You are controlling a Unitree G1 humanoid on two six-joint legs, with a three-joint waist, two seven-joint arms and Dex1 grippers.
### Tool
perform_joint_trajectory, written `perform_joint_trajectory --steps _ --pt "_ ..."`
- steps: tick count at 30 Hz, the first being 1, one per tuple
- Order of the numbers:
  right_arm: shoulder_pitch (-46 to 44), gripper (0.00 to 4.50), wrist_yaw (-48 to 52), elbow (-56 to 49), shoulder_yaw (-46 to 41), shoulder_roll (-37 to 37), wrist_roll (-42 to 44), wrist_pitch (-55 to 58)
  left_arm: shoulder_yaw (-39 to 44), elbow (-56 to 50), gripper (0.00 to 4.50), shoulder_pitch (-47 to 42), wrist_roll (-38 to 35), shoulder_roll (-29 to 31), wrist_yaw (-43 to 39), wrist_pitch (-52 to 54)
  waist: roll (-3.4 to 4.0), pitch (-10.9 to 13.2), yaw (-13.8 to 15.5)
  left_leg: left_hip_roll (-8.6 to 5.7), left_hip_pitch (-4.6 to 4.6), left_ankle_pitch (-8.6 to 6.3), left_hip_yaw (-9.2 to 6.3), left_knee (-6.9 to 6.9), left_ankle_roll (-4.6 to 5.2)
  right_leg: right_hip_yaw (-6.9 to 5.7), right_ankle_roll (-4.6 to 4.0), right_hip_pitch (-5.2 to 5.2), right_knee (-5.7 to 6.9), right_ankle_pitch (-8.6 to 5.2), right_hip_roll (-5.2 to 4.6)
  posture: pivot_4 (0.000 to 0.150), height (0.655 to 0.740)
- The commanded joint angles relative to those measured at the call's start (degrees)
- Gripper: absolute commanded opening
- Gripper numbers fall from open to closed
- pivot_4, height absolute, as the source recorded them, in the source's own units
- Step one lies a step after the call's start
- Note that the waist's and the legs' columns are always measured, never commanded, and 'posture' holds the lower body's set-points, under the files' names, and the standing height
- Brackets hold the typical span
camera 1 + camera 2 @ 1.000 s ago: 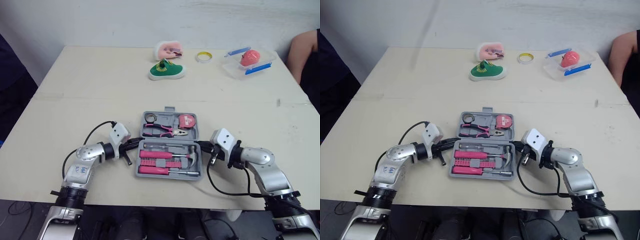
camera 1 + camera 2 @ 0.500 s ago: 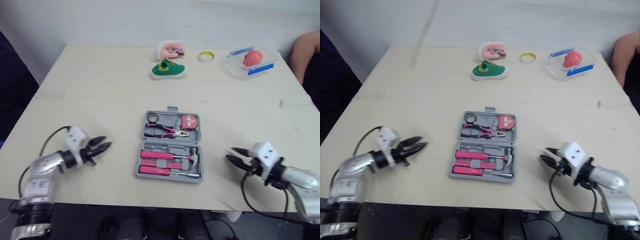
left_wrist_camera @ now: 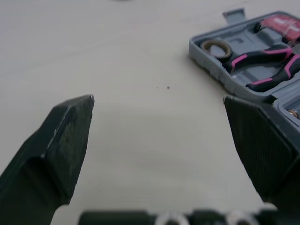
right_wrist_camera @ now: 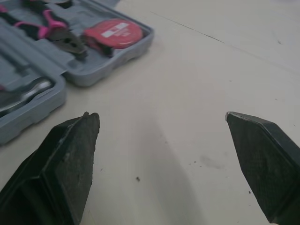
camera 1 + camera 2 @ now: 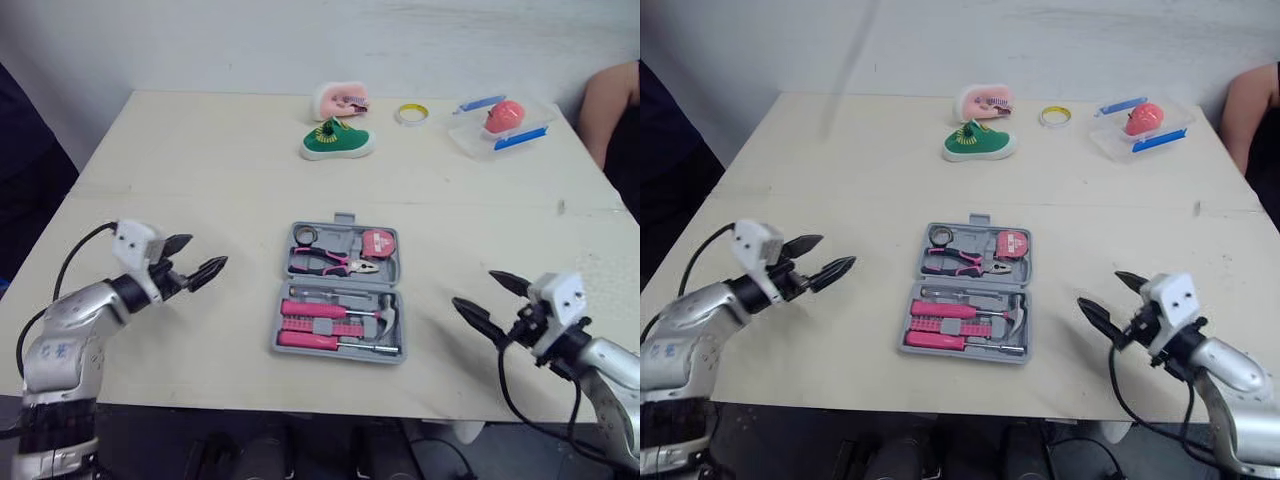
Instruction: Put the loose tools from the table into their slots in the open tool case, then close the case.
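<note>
I log the tool case, open, centre frame on the tabletop, pink tools in its slots. Left claw, lower left: spread, empty. Right claw, lower right: spread, empty.

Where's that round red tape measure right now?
In the head views, the red tape measure sits in the far right corner of the open tool case, just right of the pink-handled pliers.
</note>
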Motion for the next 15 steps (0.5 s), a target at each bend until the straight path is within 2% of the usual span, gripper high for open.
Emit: perform_joint_trajectory --steps 1,5,7,11,15 --pt "-8.5 4.50 -6.9 -6.6 0.5 -1.4 8.6 18.9 -6.2 -4.8 4.46 -7.1 -1.7 0.5 1.7 10.6 -0.03 0.0 0.0 -0.01 -0.04 0.05 0.00 0.02 0.01 0.00 0.00 -0.05 0.02 0.00 0.00 0.150 0.7400" --pt "-18.4 4.50 -10.5 -8.0 3.3 -3.8 15.2 39.8 -11.5 -4.3 4.46 -13.5 -0.9 -0.9 4.3 18.9 -0.03 0.0 -0.1 -0.01 -0.07 0.12 -0.01 -0.12 0.09 -0.02 -0.06 -0.09 0.04 -0.04 0.06 0.150 0.7400" --pt "-24.2 4.50 -13.2 -7.1 3.0 -2.1 18.9 49.3 -13.1 -3.2 4.46 -16.6 0.2 -2.0 6.4 22.1 -0.04 0.0 -0.1 -0.01 -0.13 0.13 0.00 -0.21 0.11 -0.03 -0.06 -0.12 0.06 -0.04 0.09 0.150 0.7400" --pt "-34.7 4.50 -20.0 -3.7 4.0 1.7 16.8 64.1 -14.9 -1.3 4.46 -20.6 2.0 -3.7 9.6 26.2 -0.04 0.0 -0.1 -0.05 -0.95 0.40 0.02 0.11 0.25 -0.04 -0.01 -0.86 0.30 -0.01 0.10 0.150 0.7400" --pt "-40.8 4.50 -24.2 -0.8 4.4 6.1 14.1 69.6 -17.0 0.4 4.46 -22.7 3.5 -4.6 10.3 27.0 -0.05 0.0 0.0 -0.12 -0.96 0.50 0.05 0.14 0.29 -0.02 0.01 -0.89 0.40 0.00 0.08 0.150 0.7400"
